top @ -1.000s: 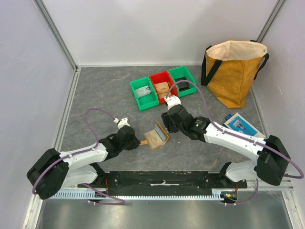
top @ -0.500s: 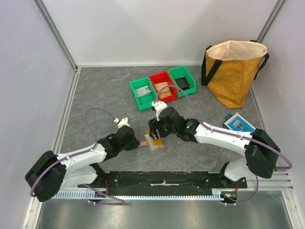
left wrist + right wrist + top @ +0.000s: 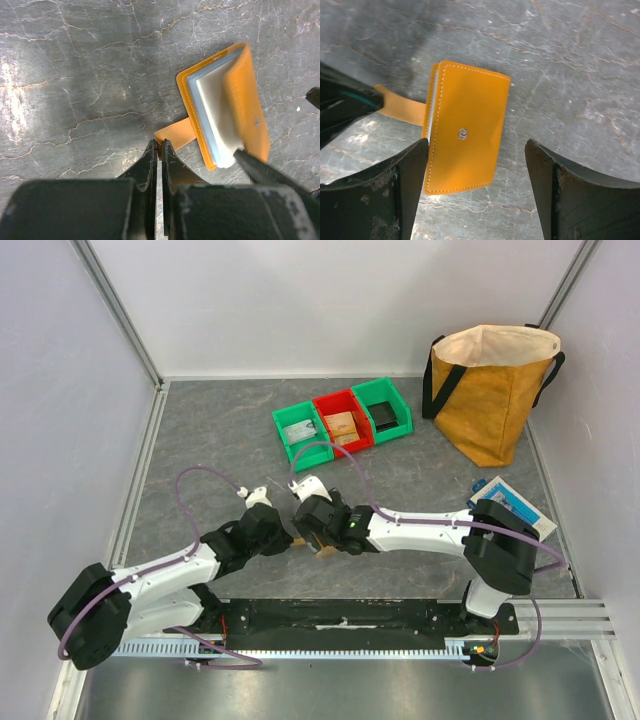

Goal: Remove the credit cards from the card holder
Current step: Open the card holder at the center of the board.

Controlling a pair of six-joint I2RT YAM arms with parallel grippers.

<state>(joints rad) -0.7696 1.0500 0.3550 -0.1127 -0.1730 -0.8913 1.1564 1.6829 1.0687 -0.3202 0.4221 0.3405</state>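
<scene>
Tan-orange leather folding card holder [image 3: 467,127], one: lying on the grey marbled table [image 3: 580,60] between the two arms, snap-stud cover uppermost, nearly folded over pale blue and whitish inner layers. Its long axis runs roughly away from the arm bases, and its leather strap tab [image 3: 400,107] sticks out sideways toward the left arm. The left gripper [image 3: 156,149] is closed tight, pinching the tab's end. The right gripper [image 3: 476,150] is spread wide astride one short end, gripping nothing. A second ago the holder stood half open and the right gripper hung farther right.
</scene>
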